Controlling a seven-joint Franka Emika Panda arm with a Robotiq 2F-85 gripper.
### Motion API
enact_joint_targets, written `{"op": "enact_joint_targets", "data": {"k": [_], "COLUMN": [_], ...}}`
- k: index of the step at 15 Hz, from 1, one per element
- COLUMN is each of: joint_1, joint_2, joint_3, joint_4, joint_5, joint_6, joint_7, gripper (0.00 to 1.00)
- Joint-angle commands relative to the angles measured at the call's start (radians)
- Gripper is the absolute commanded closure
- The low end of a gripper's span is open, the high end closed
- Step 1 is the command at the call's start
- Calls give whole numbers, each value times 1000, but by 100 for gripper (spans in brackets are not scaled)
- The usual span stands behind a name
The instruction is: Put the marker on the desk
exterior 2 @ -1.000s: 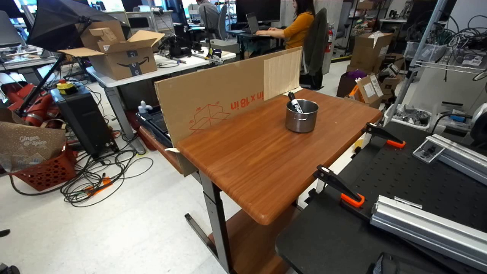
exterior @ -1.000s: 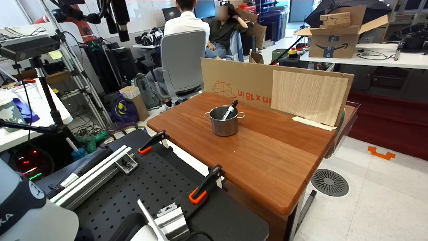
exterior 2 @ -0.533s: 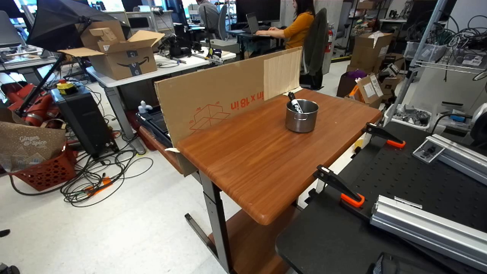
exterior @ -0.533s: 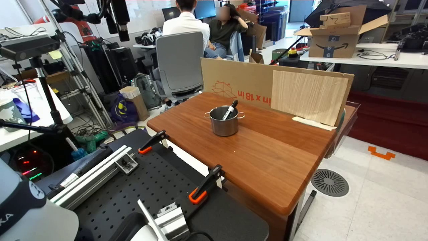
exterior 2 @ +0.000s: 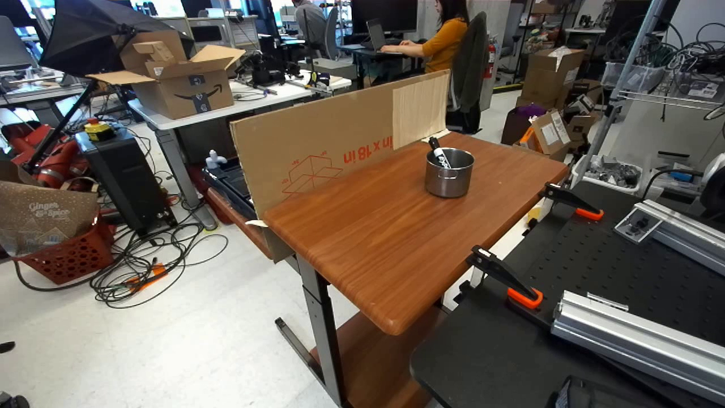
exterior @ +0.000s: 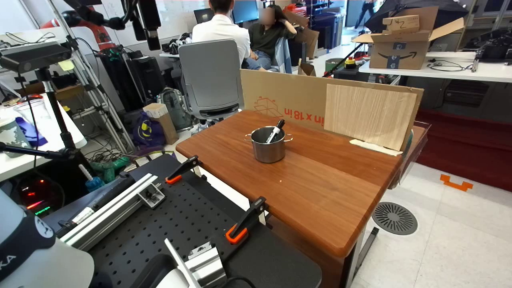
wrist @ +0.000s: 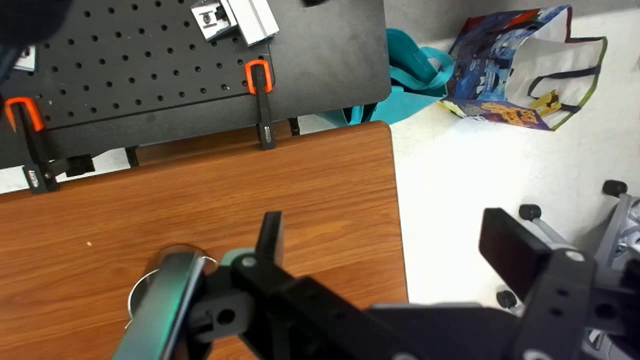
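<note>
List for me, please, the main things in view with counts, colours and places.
desk: 1, reddish-brown, centre of both exterior views
pot: 1, grey metal, on the desk
marker: 1, black and white, tilted in the pot
perforated table: 1, black, alongside the desk
clamps: 2, black and orange, along the desk's edge
rails: 2, silver, on the perforated table
cardboard panel: 1, brown, upright along the desk
wood-grain panel: 1, beige, on the cardboard panel
arm: 1, white, left in an exterior view
hand: 1, black, open, wrist view
</note>
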Motion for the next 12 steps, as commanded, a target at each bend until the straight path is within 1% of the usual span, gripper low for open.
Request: {"op": "enact_joint_targets", "data": {"k": [1, 5, 7, 8, 12], "joint_1": [-33, -93, -119, -129, -147], "joint_2": [2, 51, 102, 131, 277], "joint_3": [-11, -38, -50, -55, -63], "joint_4": [-32, -63, -59, -60, -28], "joint_5": [-32, -72, -94, -102, -134], "joint_6": [47, 191, 261, 313, 481], "joint_7": [-17, -19, -16, -12, -6], "gripper": [0, 0, 0, 0, 0]}}
